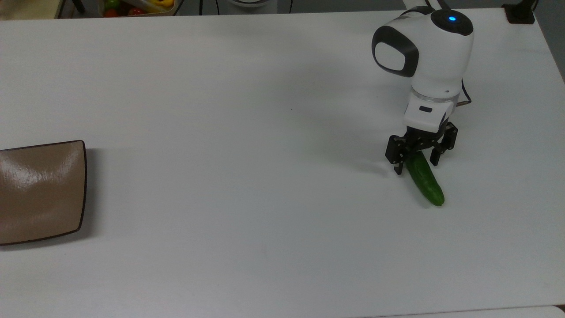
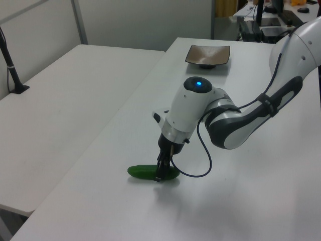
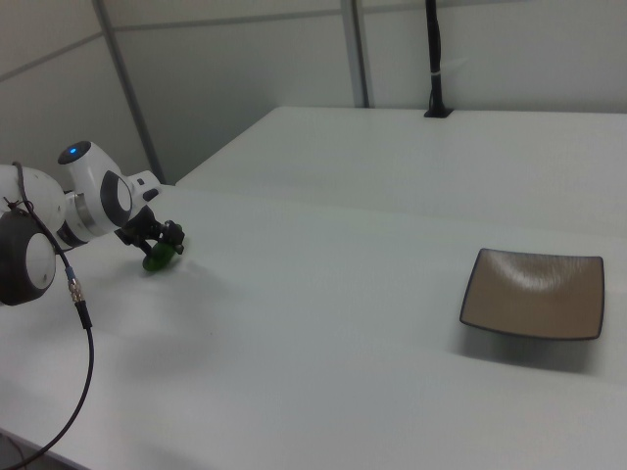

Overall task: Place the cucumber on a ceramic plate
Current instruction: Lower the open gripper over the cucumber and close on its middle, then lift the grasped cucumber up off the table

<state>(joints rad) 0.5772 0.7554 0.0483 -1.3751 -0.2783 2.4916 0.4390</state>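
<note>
The dark green cucumber [image 1: 427, 182] lies on the white table at the top view's right, slanting down to the right. My gripper [image 1: 416, 164] is down at table level and open, its black fingers [image 1: 397, 160] straddling the cucumber's upper end with a gap on each side. In the left view the gripper [image 2: 161, 173] stands over the cucumber [image 2: 144, 172], whose right part sits behind the fingers. The tan-brown square plate [image 1: 39, 194] rests far off at the top view's left edge, partly cut off. The plate [image 3: 534, 292] sits on the right view's right, and the cucumber [image 3: 157, 260] on the right view's left.
A bin of coloured vegetables [image 1: 137, 6] sits beyond the table's far edge at the top view's upper left. A black post base [image 1: 520, 13] stands at the top view's upper right corner. A second white table [image 2: 65, 105] adjoins on the left view's left.
</note>
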